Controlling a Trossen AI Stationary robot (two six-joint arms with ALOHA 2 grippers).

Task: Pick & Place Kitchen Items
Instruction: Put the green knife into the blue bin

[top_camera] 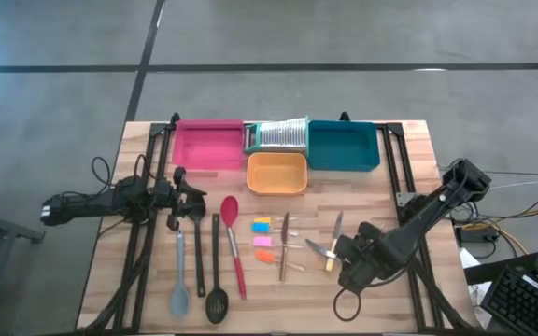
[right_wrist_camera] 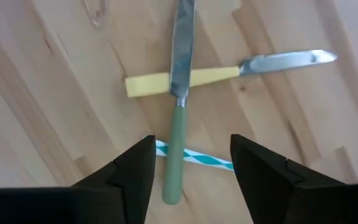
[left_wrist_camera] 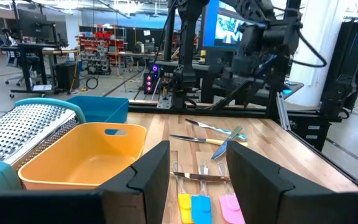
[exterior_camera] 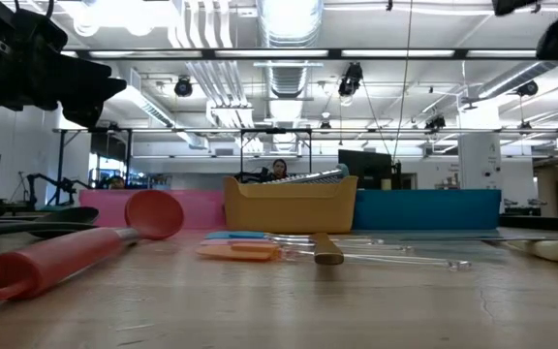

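Wooden slats of the counter (top_camera: pixel 381 159) carry every kitchen item; none lies in a tray. Taking the orange tray (top_camera: pixel 276 174) as landmark: the pink tray (top_camera: pixel 207 145) sits beyond it to the left, the teal tray (top_camera: pixel 344 147) beyond it to the right, and the silver grater (top_camera: pixel 278 136) leans between those two, just behind the orange one. In the high view all three trays look bare inside, so I judge the placing has barely begun and nearly everything is left.

In front of the orange tray, counted from the high view:
- four long utensils to its left-front: a grey-blue spoon (top_camera: pixel 179 289), a plain black spoon, a black slotted spoon (top_camera: pixel 216 297), a red spoon (top_camera: pixel 233 233);
- about four small coloured pieces directly in front: yellow and blue (top_camera: pixel 261 225), an orange one and a pink one below them;
- one wood-handled knife (top_camera: pixel 284 245) just right of those pieces;
- three more knives to the right-front, lying crossed: a yellow-handled knife (right_wrist_camera: pixel 185 78) and a green-handled knife (right_wrist_camera: pixel 177 134), with a striped-handled one (right_wrist_camera: pixel 194 157) under the green handle.

The right end effector (right_wrist_camera: pixel 191 168) hovers straight above the crossed knives, its fingers spread on either side of the green handle and pinching nothing. The left end effector (left_wrist_camera: pixel 197 171) hangs left of the orange tray, above the long utensils' upper ends, fingers apart and empty.
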